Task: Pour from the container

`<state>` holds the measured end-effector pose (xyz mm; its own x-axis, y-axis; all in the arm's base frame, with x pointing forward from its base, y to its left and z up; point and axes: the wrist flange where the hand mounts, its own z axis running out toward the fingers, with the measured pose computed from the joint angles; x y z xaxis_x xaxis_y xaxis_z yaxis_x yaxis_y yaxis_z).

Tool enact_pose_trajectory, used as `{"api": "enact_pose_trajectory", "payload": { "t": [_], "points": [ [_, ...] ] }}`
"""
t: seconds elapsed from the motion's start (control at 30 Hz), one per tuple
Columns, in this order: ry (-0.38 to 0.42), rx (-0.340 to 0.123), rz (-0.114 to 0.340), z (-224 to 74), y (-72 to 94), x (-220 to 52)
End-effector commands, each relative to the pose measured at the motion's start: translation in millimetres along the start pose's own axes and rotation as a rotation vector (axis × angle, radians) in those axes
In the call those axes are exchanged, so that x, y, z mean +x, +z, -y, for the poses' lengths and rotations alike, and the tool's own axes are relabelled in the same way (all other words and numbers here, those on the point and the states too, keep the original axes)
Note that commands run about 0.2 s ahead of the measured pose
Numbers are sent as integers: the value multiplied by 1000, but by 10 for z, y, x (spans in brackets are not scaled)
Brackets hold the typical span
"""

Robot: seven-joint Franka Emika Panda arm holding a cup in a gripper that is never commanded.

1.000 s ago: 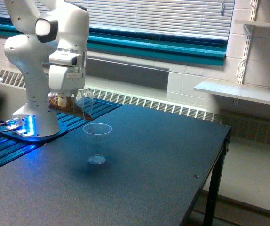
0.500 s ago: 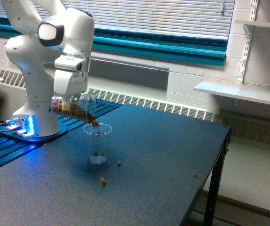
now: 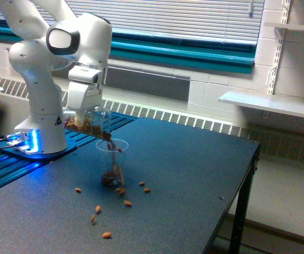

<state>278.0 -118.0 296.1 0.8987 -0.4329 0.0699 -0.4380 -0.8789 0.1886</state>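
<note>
A: Exterior view only. The claw [image 3: 86,117] is closed around the container [image 3: 91,123], a small clear cup tipped well over, mouth toward the exterior view's right and angled down. It hangs above and just to the exterior view's left of the receiving cup [image 3: 111,162].

B: Contents?

A: Brown nuts [image 3: 105,135] stream from the lip into the upright cup; a small pile sits at its bottom. Several spilled nuts [image 3: 124,202] lie scattered on the dark desk [image 3: 194,169] around and in front of that cup.

B: Handling judgement for the container?

A: Thin clear plastic, so likely light and easily squashed; smooth tapered walls probably slip if the squeeze is weak. The hold looks to be across the body near the base end, which leaves the mouth free. Exact finger contact is hidden behind the claw housing.

B: Risk?

A: Loose nuts bounce off the rim, and the receiving cup is light enough to tip. A gentler tilt, with the lip centred over the opening, would likely reduce scatter.

B: Progress?

A: Pour underway; nuts remain in the container.
</note>
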Motion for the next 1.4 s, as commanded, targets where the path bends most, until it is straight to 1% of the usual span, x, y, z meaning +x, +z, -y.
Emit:
{"api": "enact_pose_trajectory", "payload": {
  "t": [0.03, 0.53, 0.77, 1.13, 1.23, 1.4],
  "points": [
    [10, -10, 30, 132, 106, -138],
    [-14, -25, 49, 239, 171, -201],
    [-28, -45, 63, 229, 223, -232],
    [-50, -49, 74, 314, 239, -272],
    [-37, -49, 83, 298, 248, -278],
    [-19, -65, 100, 247, 285, -293]
  ]
}}
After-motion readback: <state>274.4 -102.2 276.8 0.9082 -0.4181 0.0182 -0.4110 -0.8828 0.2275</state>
